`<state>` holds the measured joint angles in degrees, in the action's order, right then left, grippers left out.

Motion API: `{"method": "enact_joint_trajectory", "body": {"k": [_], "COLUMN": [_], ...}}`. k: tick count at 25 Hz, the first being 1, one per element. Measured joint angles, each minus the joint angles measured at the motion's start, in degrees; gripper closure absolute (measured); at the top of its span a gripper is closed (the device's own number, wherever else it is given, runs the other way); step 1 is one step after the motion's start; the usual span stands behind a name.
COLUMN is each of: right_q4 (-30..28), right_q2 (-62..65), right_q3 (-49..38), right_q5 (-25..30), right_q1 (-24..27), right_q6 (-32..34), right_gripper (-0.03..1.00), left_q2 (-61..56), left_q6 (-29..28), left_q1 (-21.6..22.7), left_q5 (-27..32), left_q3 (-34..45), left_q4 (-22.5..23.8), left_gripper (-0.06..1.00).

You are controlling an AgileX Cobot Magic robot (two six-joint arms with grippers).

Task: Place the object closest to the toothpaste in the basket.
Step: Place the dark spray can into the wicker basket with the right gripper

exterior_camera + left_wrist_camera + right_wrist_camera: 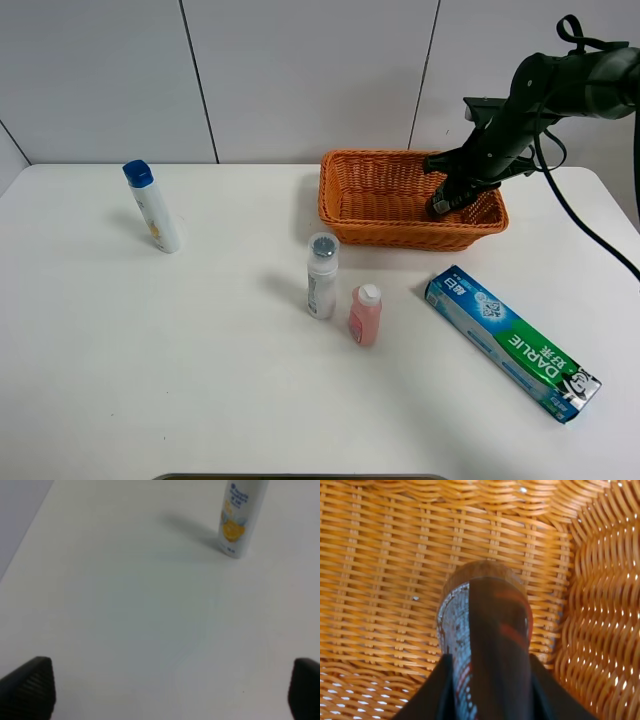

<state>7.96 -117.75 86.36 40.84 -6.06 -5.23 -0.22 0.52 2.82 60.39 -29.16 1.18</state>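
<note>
The green and blue toothpaste box (510,342) lies on the table at the right front. The orange wicker basket (380,158) stands at the back, right of the middle. My right gripper (445,200) reaches down into the basket's right end and is shut on a dark brown bottle (495,615) with a bluish label. The bottle hangs close over the woven floor (380,580); I cannot tell whether it touches. My left gripper (167,690) is open and empty well above the bare table; it does not show in the exterior high view.
A white bottle with a blue cap (152,207) stands at the far left and shows in the left wrist view (240,515). A white bottle with a clear cap (321,277) and a small pink bottle (365,315) stand together before the basket.
</note>
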Motion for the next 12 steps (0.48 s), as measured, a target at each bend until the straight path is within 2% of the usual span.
{"method": "enact_joint_trajectory", "body": {"k": [2, 7, 8, 9, 12], "right_q4": [0.0, 0.0, 0.05, 0.05, 0.05], "right_q2": [0.0, 0.0, 0.0, 0.0, 1.6], "right_q3": [0.0, 0.06, 0.06, 0.06, 0.06], "right_q5": [0.0, -0.07, 0.74, 1.77, 5.47], "right_q1": [0.0, 0.0, 0.0, 0.0, 0.0], "right_q6": [0.0, 1.17, 3.04, 3.76, 4.14], "right_gripper": [0.65, 0.42, 0.33, 0.29, 0.25], "left_q2": [0.0, 0.0, 0.0, 0.0, 0.0], "left_q6": [0.0, 0.0, 0.0, 0.0, 0.0], "left_q1": [0.0, 0.0, 0.0, 0.0, 0.0], "left_q5": [0.0, 0.0, 0.0, 0.0, 0.0], "left_q3": [0.0, 0.0, 0.0, 0.0, 0.0], "left_q4": [0.0, 0.0, 0.0, 0.0, 0.0], "left_gripper": [0.0, 0.0, 0.0, 0.0, 0.0]}}
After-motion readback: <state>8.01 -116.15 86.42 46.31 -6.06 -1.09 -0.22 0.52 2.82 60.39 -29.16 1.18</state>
